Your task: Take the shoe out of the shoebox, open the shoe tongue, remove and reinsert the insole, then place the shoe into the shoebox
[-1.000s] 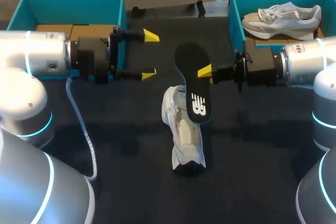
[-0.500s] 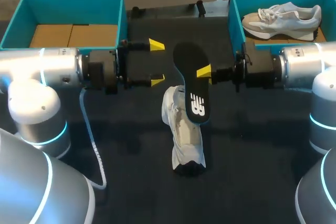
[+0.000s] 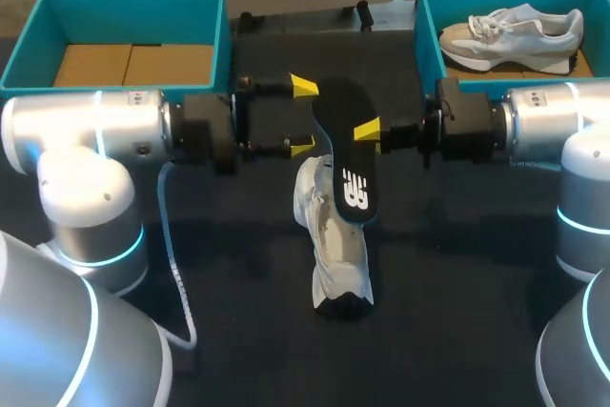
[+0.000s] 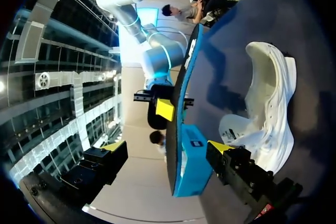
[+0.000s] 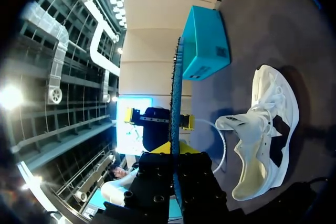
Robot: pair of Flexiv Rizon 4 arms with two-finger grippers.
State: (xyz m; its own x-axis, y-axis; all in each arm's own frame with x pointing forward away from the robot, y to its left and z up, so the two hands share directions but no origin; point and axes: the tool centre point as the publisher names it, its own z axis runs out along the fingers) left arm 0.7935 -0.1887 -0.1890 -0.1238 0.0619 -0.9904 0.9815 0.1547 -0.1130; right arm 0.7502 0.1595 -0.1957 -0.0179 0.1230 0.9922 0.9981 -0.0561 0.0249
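Above the shoe (image 3: 335,254) on the table (image 3: 191,264), the right hand (image 3: 367,131) pinches the insole (image 3: 345,154) by its side edge, likely presenting it to the left hand (image 3: 303,116), spread wide just beside it, for reinsertion.

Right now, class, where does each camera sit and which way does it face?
Head view: above, behind, looking down on the table; left arm, right arm enter.
Left wrist view: looks along its open fingers at the insole.
Right wrist view: looks along fingers clamping the insole.
Both wrist views share the white shoe.
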